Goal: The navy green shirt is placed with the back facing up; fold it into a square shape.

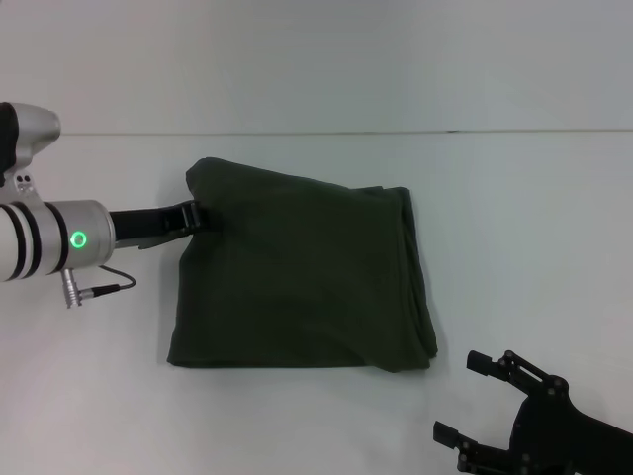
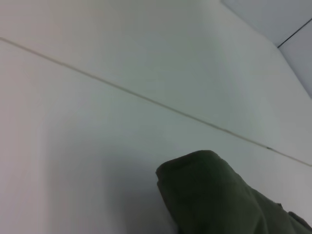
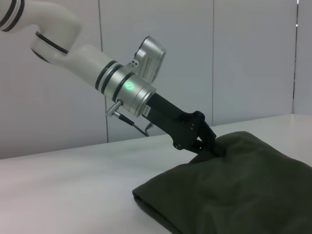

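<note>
The navy green shirt lies near the middle of the white counter, already reduced to a compact, roughly square bundle with its plain side up. No lettering is visible. Several cloth layers stack along the bundle's right side, which indicates that the fold lines run there; the far-left corner stands slightly proud of the counter surface.

The left gripper reaches in from the counter's left edge and meets the bundle at its left edge, toward the far corner. In the right wrist view, the left gripper has its dark fingers pressed into the cloth, and the fabric rises to a small peak at that point. This is a pinch on the cloth edge: the fingertips are buried in the fabric, and the gripper is closed on the shirt. The likely purpose of this contact is to square up or seat the last fold.

The right gripper hangs near the counter's near-right corner, well apart from the shirt, with its fingers spread and nothing between them. Its position keeps it out of the working arm's path.

Assessment: the folding appears largely complete; only final trimming of the shape seems to remain.
</note>
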Controlling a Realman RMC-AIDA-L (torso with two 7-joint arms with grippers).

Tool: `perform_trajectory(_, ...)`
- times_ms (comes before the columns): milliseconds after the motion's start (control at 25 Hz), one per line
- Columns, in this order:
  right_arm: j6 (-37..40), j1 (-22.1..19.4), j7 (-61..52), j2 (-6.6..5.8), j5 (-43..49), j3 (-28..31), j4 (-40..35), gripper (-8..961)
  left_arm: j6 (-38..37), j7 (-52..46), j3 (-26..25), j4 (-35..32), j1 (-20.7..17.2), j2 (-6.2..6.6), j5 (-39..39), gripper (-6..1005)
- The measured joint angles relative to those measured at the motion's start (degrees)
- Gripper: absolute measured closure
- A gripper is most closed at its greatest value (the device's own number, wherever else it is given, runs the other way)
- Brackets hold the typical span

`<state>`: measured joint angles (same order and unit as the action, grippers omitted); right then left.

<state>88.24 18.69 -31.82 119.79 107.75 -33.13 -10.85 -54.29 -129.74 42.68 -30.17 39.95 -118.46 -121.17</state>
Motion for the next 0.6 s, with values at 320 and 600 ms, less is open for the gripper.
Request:
perform_trajectory(320,0.01,0.11,0.00,0.00,-0.35,0.46,-0.05,9,-2.57,0.92,-0.28,-1.39,-2.06,-0.05,0.28,872)
perform_trajectory(600,0.00,-0.19,-0.50,0.01,-0.50,5.93,0.30,9,-18.13,15.53,-4.34,-6.27,-8.20,0.14,11.21,571)
